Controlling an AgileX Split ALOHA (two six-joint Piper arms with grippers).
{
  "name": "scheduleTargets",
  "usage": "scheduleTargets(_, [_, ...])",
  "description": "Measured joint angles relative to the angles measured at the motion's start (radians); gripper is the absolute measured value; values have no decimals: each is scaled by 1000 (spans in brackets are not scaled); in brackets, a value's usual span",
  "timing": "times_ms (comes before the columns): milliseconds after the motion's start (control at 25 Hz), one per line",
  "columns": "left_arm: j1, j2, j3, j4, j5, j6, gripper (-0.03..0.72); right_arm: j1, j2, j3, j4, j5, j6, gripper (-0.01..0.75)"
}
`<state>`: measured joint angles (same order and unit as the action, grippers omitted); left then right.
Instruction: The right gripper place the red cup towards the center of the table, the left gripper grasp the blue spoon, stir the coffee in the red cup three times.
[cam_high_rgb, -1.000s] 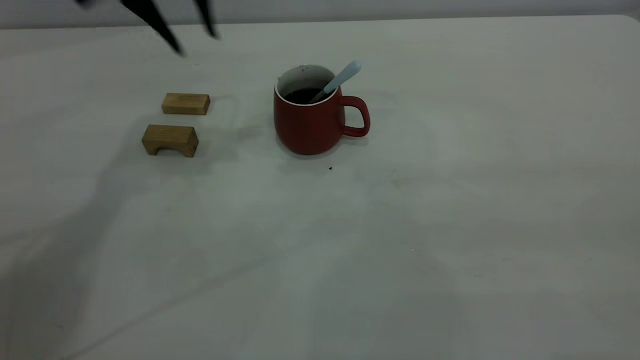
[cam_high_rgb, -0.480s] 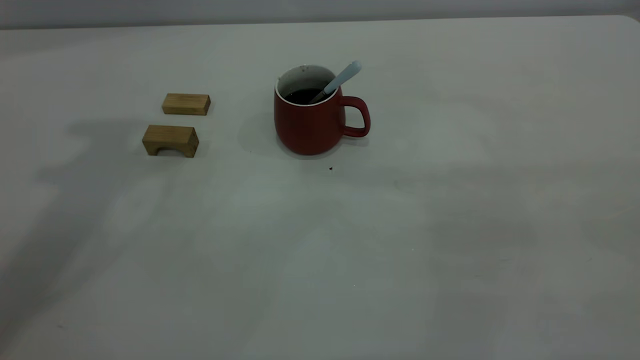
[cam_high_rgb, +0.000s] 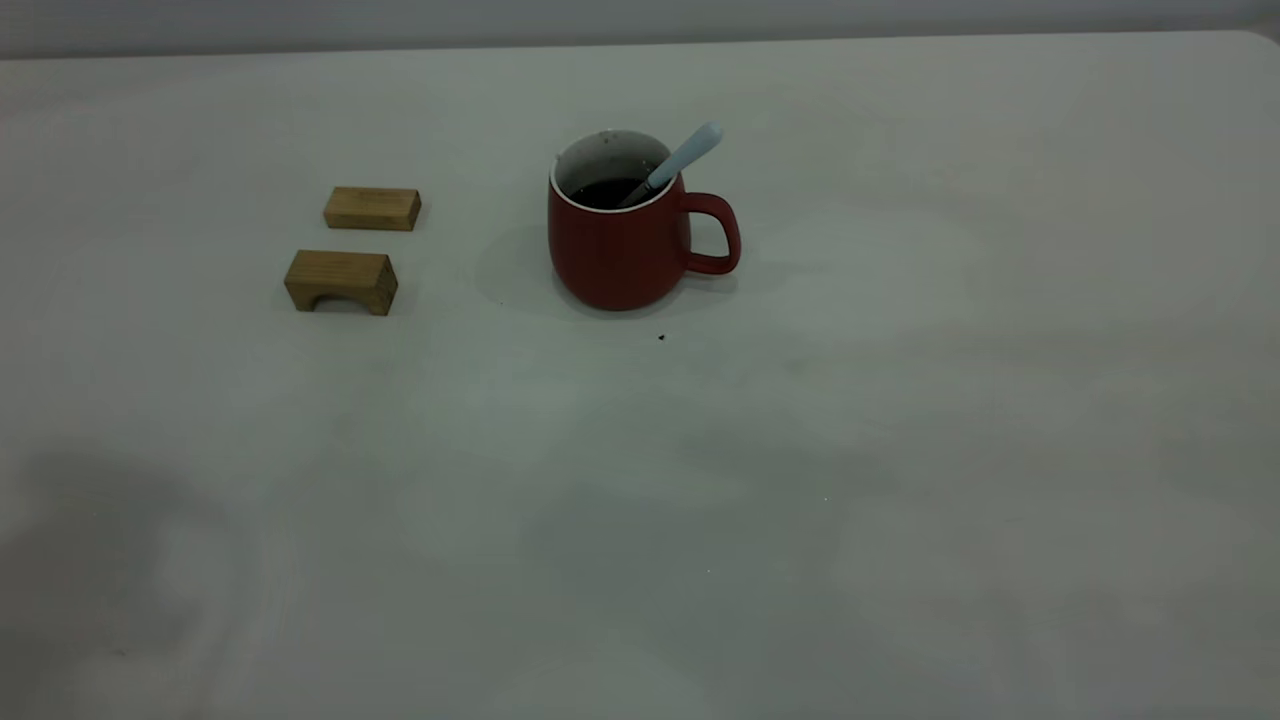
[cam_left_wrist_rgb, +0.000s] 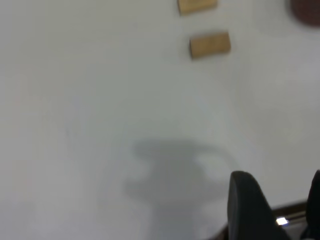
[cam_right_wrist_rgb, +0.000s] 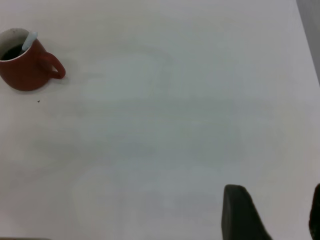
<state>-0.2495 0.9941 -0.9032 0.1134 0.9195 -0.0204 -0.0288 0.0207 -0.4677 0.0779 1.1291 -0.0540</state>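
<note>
Left of the red cup sit two wooden blocks; our left gripper hangs high, jaws spread, empty. The blue spoon leans in the coffee. We judge stirring finished: retreat clear. Our right gripper hovers far right, also released.

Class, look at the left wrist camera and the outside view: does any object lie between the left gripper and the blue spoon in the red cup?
Judging roughly, nothing lies between the left gripper and the red cup holding the blue spoon; the two wooden blocks sit off to the left, and an approach from above would clear them.
</note>
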Motion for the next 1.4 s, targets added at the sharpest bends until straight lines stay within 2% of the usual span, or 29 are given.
scheduleTargets(200, [14,-311,274,-7,6,-15,355,0,0,0,0,0,0,375])
scheduleTargets(360, [108,-541,393,-41,70,-16,355,0,0,0,0,0,0,375])
scheduleTargets(480, [177,-670,396,-49,86,-17,355,0,0,0,0,0,0,375])
scheduleTargets(600, [200,-774,396,-56,135,-17,355,0,0,0,0,0,0,375])
scheduleTargets(760, [201,-890,398,-68,220,-19,355,0,0,0,0,0,0,375])
scheduleTargets(960, [201,-1003,416,-70,214,-13,355,0,0,0,0,0,0,375])
scheduleTargets(1400, [201,-1013,417,-71,215,-11,355,0,0,0,0,0,0,375])
